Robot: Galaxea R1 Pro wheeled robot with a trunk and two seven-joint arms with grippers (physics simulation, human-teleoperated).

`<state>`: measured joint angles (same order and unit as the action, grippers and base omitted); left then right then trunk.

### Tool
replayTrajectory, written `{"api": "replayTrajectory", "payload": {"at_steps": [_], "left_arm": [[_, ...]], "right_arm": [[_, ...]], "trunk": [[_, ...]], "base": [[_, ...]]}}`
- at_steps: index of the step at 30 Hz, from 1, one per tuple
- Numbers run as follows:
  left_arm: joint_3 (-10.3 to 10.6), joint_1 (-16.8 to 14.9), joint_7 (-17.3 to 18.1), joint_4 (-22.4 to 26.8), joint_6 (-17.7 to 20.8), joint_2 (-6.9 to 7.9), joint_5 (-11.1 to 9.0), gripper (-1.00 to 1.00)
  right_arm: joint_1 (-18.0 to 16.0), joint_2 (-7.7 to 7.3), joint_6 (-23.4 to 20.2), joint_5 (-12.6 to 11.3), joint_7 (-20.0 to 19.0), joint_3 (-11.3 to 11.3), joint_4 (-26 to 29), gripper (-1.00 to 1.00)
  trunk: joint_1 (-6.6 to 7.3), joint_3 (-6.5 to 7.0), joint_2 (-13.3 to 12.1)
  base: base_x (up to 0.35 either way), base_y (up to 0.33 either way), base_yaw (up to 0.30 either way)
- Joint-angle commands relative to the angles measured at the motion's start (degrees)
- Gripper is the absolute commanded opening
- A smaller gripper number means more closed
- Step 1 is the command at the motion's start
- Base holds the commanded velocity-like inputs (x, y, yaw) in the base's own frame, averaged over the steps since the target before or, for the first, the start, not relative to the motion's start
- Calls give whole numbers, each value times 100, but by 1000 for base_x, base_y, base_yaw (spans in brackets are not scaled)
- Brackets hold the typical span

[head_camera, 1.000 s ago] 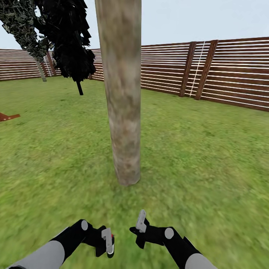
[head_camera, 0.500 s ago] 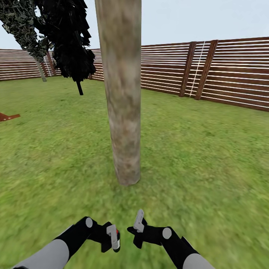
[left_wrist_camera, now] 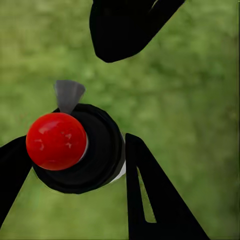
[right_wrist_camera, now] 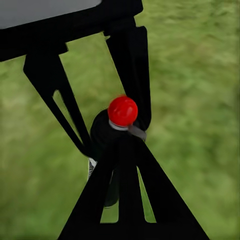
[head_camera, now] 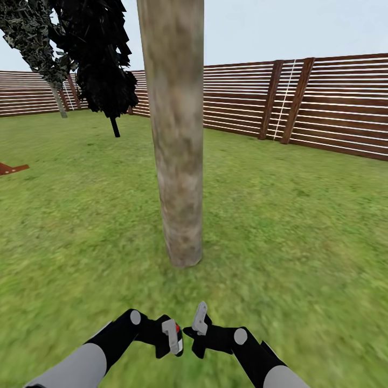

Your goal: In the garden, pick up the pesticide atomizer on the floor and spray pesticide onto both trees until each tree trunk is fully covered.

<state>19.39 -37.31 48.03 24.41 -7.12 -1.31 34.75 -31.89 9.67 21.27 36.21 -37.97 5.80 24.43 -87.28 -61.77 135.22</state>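
The pesticide atomizer (head_camera: 176,335), a black bottle with a red round cap (left_wrist_camera: 56,141) and a grey nozzle, is held just above the grass. My left gripper (head_camera: 172,338) is shut on it, one finger on each side of the bottle (left_wrist_camera: 102,155). My right gripper (head_camera: 199,323) hangs close beside it, fingers together (right_wrist_camera: 127,147), with the red cap (right_wrist_camera: 122,111) just beyond their tips. A thick, mottled beige tree trunk (head_camera: 178,161) rises straight ahead, a short way past both grippers. Its crown is out of view.
Green grass floor (head_camera: 302,242) spreads all around. A brown slatted fence (head_camera: 323,102) bounds the back and right. A dark conifer (head_camera: 102,59) stands at the back left, with another dark-crowned tree (head_camera: 32,37) behind it. A brown flat object (head_camera: 11,168) lies at the left edge.
My left gripper has carried the atomizer rightward and slightly up, closing on the right gripper. The right gripper moved a little left early on, then stayed still. The view has not shifted.
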Motion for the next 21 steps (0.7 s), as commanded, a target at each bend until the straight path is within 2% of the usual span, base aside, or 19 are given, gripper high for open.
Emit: {"api": "replayTrajectory", "payload": {"at_steps": [1,16,21], "left_arm": [[-5,2,6,2,-15,-6,-2,-100],[29,5,56,-13,-78,-3,15,-100],[32,5,204,-7,-79,-10,23,-100]], "right_arm": [[1,0,0,0,0,0,0,-100],[1,0,0,1,0,0,0,-100],[1,0,0,2,0,0,0,-100]], "trunk": [[0,0,0],[0,0,0],[0,0,0]], "base": [[0,0,0],[0,0,0],[0,0,0]]}}
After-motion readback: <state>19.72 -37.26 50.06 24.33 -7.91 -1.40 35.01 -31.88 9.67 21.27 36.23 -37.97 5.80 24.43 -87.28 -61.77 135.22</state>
